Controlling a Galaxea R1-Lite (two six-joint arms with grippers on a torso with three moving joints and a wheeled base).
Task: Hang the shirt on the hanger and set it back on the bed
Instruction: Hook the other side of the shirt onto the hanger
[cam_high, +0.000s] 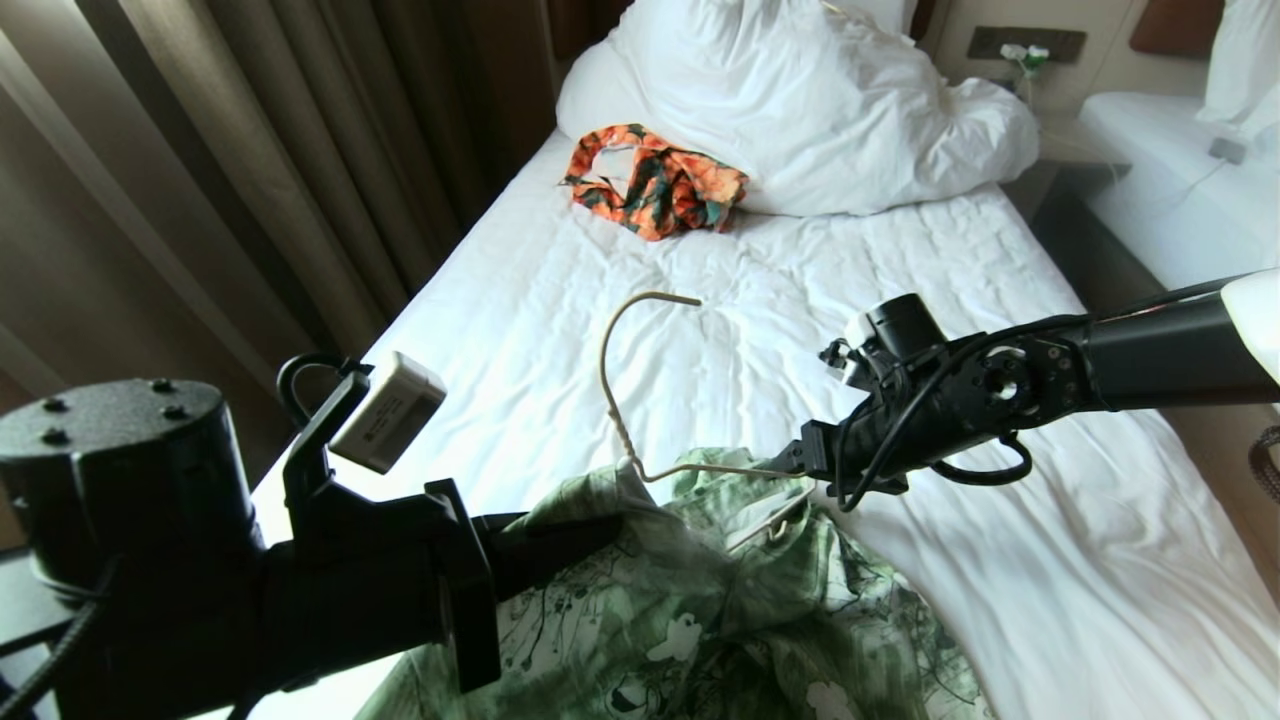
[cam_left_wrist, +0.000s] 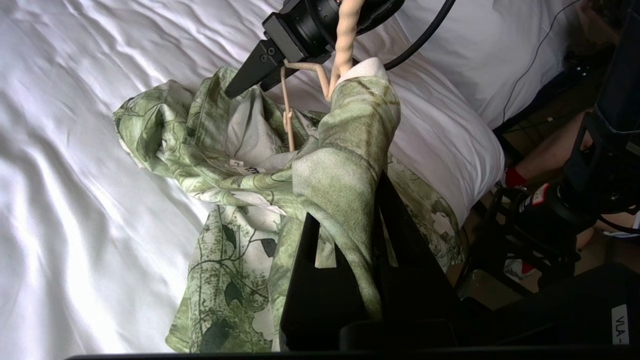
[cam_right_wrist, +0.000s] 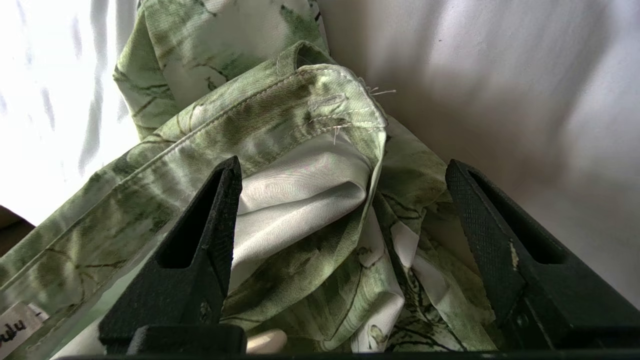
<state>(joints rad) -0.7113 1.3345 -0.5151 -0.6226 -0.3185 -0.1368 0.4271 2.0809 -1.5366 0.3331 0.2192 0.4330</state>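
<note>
Pinching soft streaky green shirt (cam_left_wrist: 345, 150), left gripper (cam_left_wrist: 345, 235), cream twisted-wire hanger (cam_high: 625, 400), right gripper (cam_right_wrist: 340, 210) spread wide

You're looking at a hotel-style bedroom. Heavy brown curtains (cam_high: 200, 170) hang in folds along the left side, with a paler sheer strip between them. Daylight falls bright across the wrinkled white bedding. At the far side you have a beige wall with a dark switch panel (cam_high: 1025, 43) set into it. Beyond a narrow dark gap to the right stands a second white bed (cam_high: 1170, 190) with its own pillow (cam_high: 1240, 60) and dark headboard (cam_high: 1165, 25).
</note>
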